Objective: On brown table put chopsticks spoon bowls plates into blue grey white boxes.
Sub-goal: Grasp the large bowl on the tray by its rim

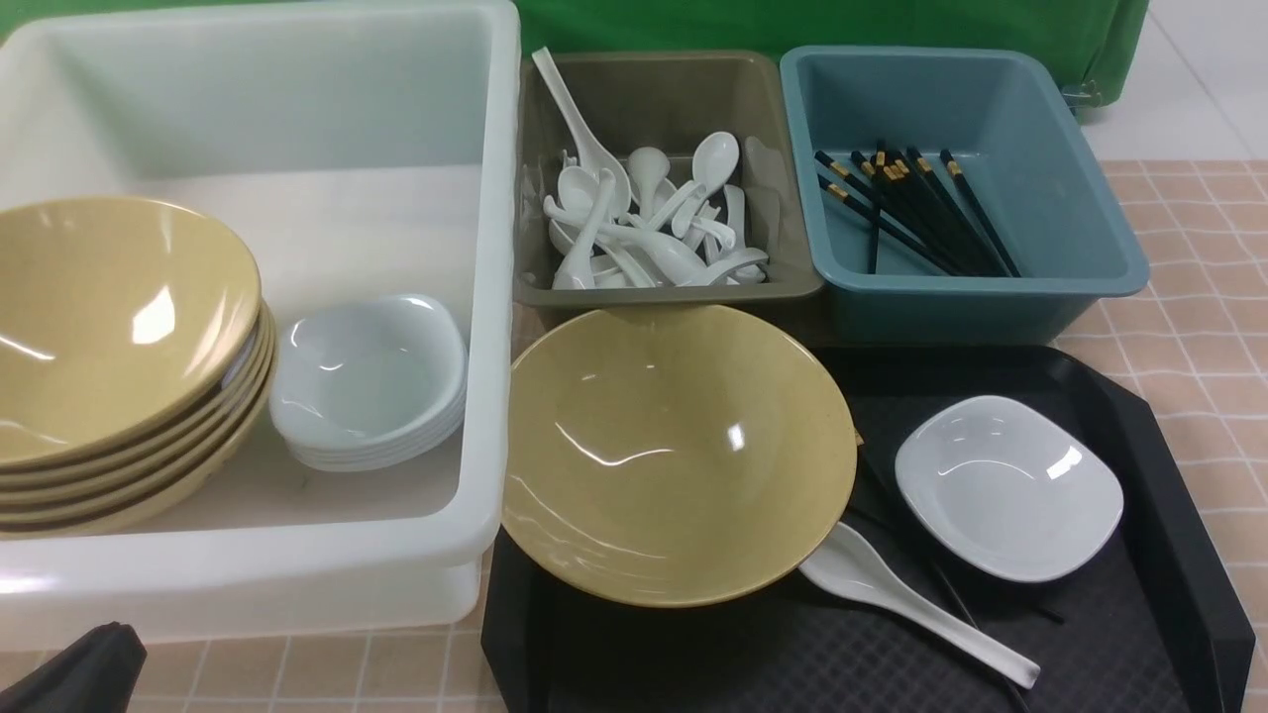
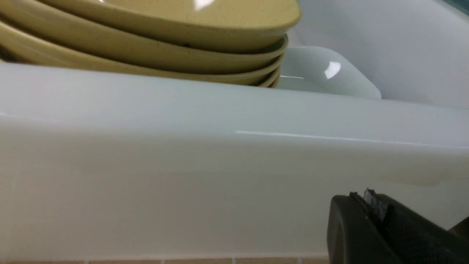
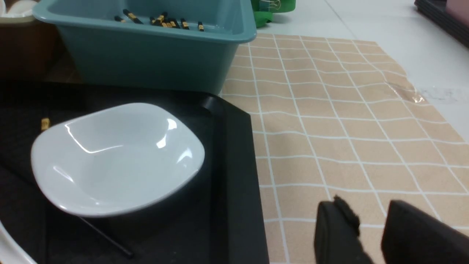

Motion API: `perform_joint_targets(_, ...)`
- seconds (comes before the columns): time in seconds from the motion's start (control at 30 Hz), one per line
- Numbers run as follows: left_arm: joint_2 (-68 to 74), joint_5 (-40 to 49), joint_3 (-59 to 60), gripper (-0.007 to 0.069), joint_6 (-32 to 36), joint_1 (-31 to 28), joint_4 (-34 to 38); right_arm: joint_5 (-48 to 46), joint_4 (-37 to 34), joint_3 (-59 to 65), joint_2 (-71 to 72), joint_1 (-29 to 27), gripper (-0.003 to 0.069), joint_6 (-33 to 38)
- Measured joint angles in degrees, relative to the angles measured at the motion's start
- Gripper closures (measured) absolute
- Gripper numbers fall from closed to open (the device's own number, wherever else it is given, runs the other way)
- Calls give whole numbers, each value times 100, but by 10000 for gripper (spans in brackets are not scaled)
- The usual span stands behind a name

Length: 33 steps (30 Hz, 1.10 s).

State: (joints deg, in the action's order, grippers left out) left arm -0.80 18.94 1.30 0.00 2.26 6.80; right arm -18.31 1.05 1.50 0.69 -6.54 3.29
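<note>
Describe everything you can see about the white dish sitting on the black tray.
The white dish is a small, shallow, rounded-square plate, glossy like glazed ceramic or melamine, empty and right way up. It lies on the black tray, right of the tan bowl and in front of the teal bin. It looks slightly tilted, with a thin black chopstick running out from under it.

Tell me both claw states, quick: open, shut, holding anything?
Left claw: shut, holding nothing.
Right claw: open, holding nothing.
</note>
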Motion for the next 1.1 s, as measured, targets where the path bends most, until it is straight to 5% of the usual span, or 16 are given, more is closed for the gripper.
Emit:
perform_joint_targets(0.5,0,-443,18,620,195,0,-129,172,76,6,0,0,421,17)
perform_joint_targets(0.73,0,-3120,18,620,189,0,-129,2506,111,23,0,0,421,-109)
perform_joint_targets(0.93,0,-5482,18,620,0,0,-123,4809,115,23,0,0,421,-1402)
perform_joint_targets(1.1,-11,-6376,-106,620,-523,0,-36,5543,115,23,5,0,424,-2280)
